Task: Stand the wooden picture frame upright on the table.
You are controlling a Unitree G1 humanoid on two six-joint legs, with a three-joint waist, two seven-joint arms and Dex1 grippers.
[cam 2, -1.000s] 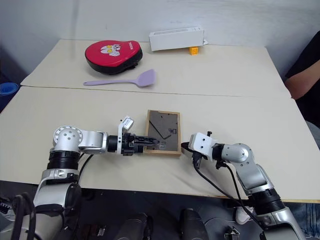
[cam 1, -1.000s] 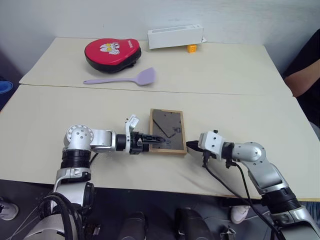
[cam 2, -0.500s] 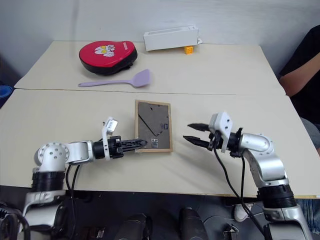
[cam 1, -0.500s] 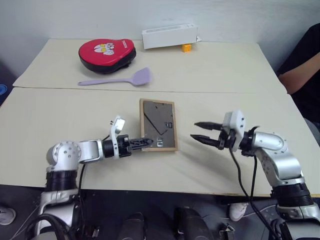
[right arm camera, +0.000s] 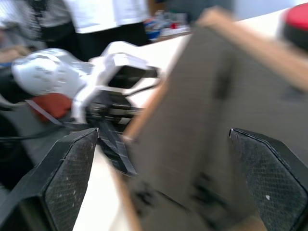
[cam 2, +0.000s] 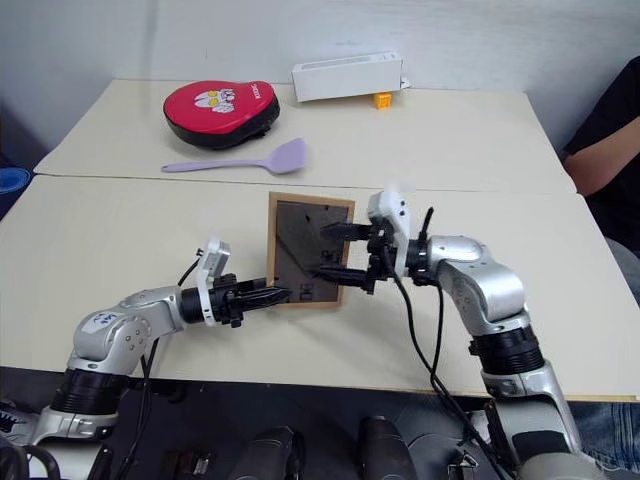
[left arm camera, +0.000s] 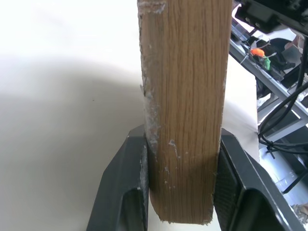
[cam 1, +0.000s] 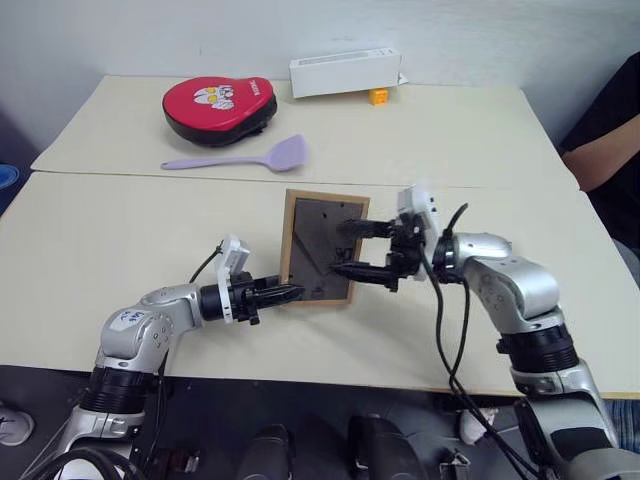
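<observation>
Your left gripper [cam 1: 283, 294] pinches the wooden picture frame [cam 1: 322, 246] by its lower left edge, holding it tilted up off the table [cam 1: 120, 230] near the front edge, dark back toward you; your right gripper [cam 1: 352, 249] hangs spread wide over that back panel. Judging from this, a thin edge grip may let the frame pivot or slip; a clumsy right-hand close could knock it flat.

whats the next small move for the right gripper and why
Probably ease the right gripper in to catch the fold-out stand on the frame. The left gripper already pinches the frame's lower edge and has it tilted up off the table, dark back facing the open right fingers.
</observation>
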